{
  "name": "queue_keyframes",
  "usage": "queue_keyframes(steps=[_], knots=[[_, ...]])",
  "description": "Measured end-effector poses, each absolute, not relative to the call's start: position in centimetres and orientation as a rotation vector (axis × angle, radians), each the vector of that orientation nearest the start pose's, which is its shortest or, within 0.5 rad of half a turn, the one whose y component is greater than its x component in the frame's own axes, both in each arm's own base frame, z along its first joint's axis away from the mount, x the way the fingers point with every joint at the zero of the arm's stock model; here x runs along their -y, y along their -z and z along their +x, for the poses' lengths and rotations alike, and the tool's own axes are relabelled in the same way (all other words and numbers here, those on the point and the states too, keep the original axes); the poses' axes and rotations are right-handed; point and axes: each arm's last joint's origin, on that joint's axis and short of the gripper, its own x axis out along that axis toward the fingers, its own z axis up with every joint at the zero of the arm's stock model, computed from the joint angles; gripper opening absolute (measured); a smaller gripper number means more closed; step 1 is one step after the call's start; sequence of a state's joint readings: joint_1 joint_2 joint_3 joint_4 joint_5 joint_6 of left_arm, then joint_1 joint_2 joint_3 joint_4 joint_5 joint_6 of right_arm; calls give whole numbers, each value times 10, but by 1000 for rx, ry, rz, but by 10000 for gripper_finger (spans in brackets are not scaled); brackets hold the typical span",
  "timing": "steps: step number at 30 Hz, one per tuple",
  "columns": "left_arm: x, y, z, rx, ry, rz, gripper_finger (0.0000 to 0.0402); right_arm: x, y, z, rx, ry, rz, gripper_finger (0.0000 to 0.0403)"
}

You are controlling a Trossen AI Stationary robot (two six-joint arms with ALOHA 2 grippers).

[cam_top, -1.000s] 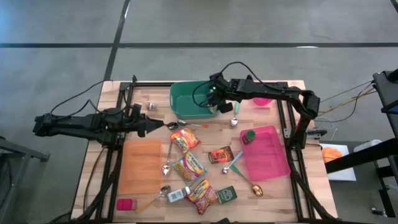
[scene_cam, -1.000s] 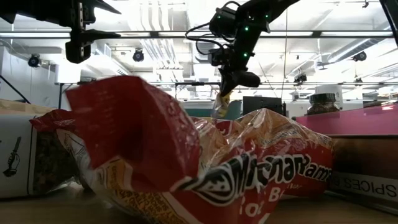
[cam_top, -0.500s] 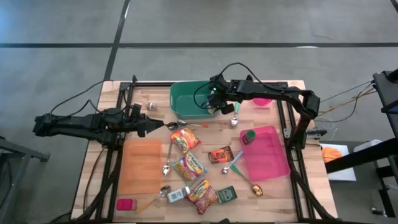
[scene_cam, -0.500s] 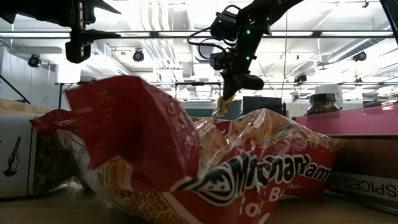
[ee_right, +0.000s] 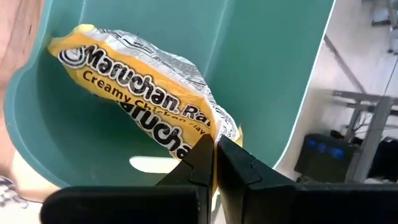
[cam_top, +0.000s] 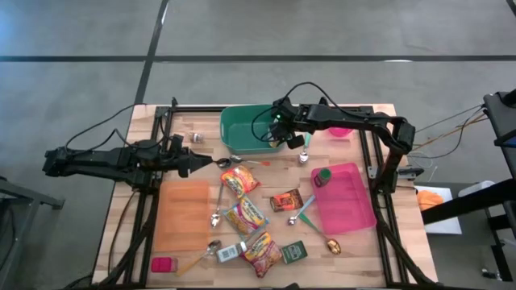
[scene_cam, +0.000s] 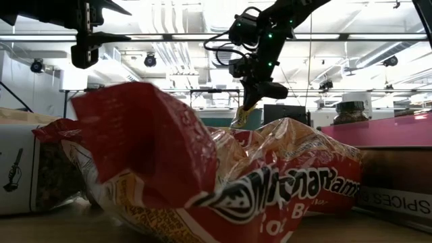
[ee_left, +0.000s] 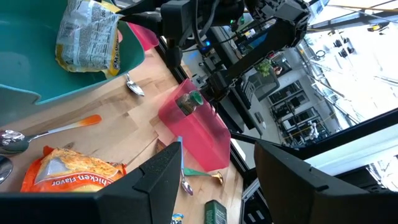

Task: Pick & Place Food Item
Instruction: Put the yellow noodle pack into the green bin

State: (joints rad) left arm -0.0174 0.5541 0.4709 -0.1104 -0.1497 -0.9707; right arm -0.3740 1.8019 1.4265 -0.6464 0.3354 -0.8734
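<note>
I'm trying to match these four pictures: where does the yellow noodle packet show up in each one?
High view: hidden under the right gripper, over the green bin.
Low view: yellow noodle packet dangling, upper middle.
Left wrist view: top left, inside the bin.
Right wrist view: centre, pinched.
Shared landmark: the green bin.

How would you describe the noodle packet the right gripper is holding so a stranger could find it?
Find the green bin at the table's far edge. Hanging over it, pinched by the right gripper, is a yellow ramen packet. The other packets lie flat on the table.
</note>
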Motion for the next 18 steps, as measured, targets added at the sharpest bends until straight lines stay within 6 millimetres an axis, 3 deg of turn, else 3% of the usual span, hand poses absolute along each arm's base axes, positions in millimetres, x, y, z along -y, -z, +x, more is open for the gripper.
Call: queue_keyframes(steps=[9,18], knots=[[-2,-263,139,-114,-215,-950,204,154,-242,344,-1241,170,-547,27],[-2,-263,139,-113,-215,-950,204,157,-241,340,-1266,200,-501,145]])
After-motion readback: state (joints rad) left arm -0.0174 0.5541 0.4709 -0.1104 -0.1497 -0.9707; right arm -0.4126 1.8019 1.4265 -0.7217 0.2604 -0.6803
